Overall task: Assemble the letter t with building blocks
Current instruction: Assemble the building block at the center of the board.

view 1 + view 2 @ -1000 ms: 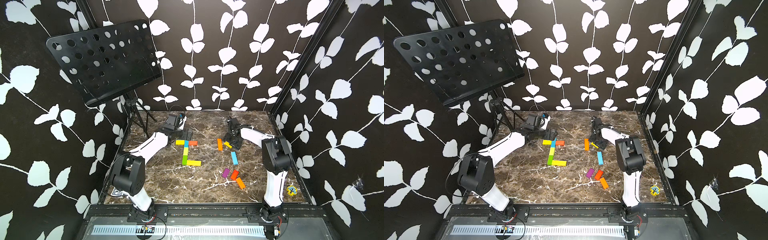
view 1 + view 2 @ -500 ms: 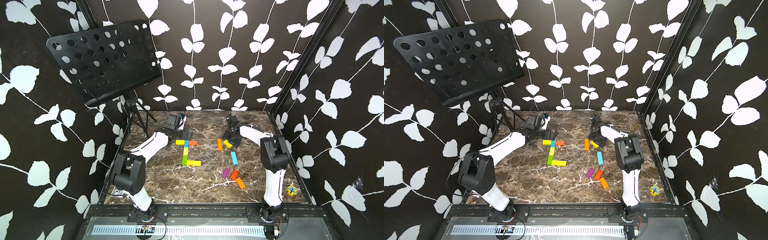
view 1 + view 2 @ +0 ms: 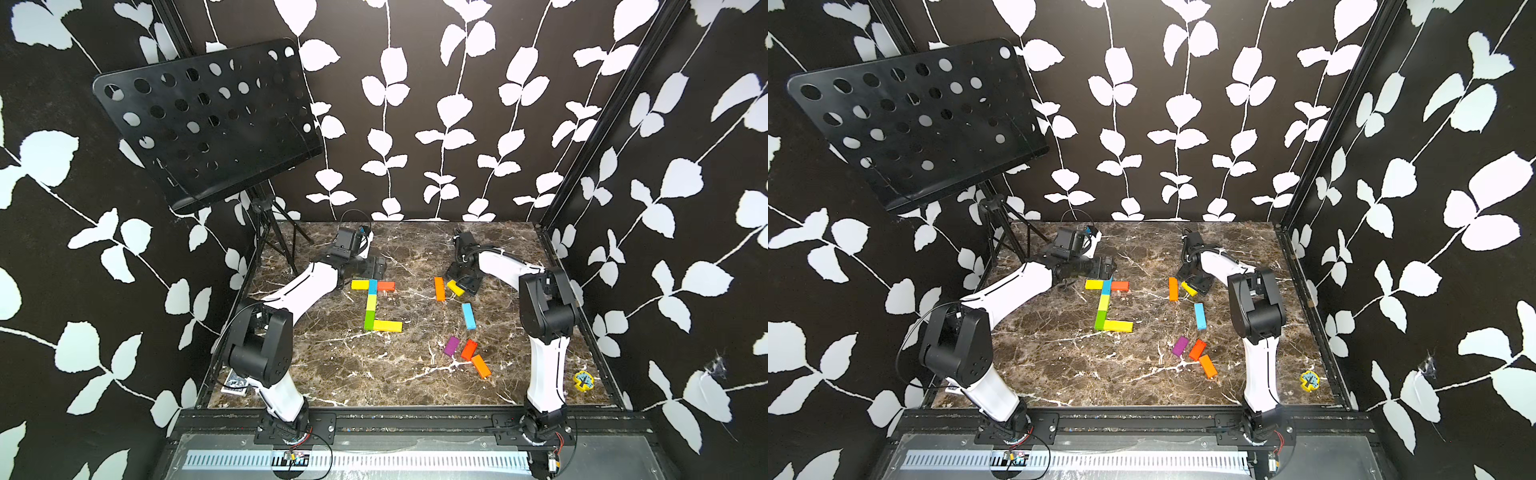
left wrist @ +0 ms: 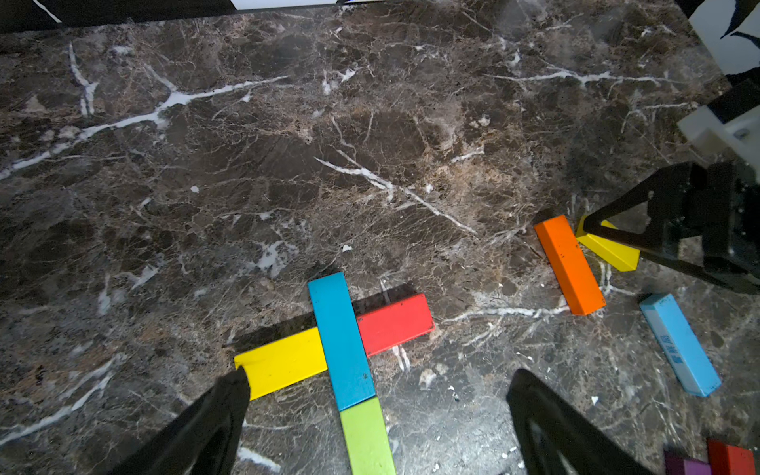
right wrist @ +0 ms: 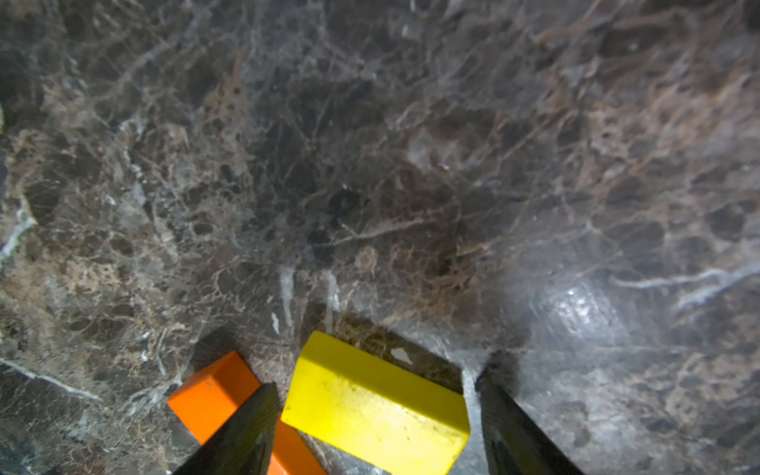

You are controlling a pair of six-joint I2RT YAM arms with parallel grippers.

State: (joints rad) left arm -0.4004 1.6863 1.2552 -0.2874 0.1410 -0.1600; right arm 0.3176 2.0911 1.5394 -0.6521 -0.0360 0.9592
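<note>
orange block (image 5: 214,390) hugging yellow block (image 5: 370,407), bare tabletop (image 5: 370,164) beyond

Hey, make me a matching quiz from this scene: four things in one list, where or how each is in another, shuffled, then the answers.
Things:
1. purple block
2. short yellow block
3. darker green block
4. left gripper

States:
A. bottom of the letter t's stem
B. open, empty, by the t's crossbar
C. between the right gripper's fingers
D. loose, beside a red block

Pairs: 1-D, 2-C, 3-A, 4-B.
</note>
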